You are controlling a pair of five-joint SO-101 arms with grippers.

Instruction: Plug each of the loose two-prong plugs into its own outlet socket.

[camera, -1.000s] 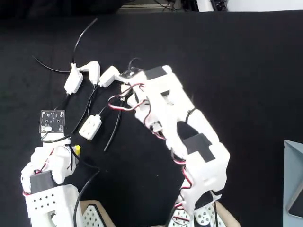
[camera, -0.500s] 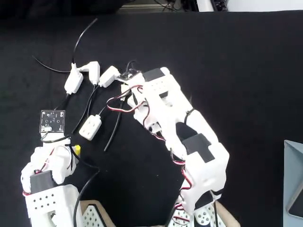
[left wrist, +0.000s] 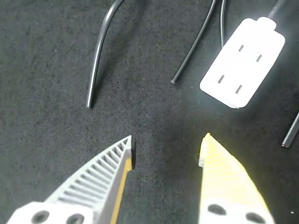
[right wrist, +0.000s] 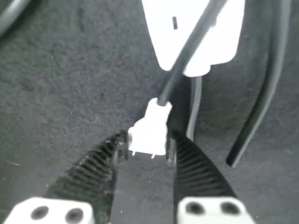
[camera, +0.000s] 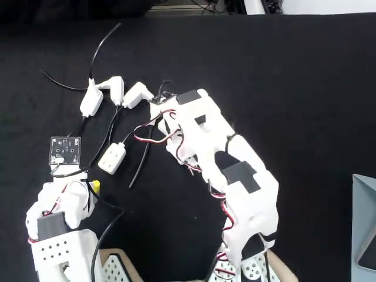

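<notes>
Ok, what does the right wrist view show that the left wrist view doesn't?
Right wrist view: the right claw closing on a small white plug, whose black cord runs across a white outlet. Left wrist view: the left claw open over bare cloth, with a four-slot outlet lying beyond it, not touched. Both: black cloth and loose black cables.
</notes>
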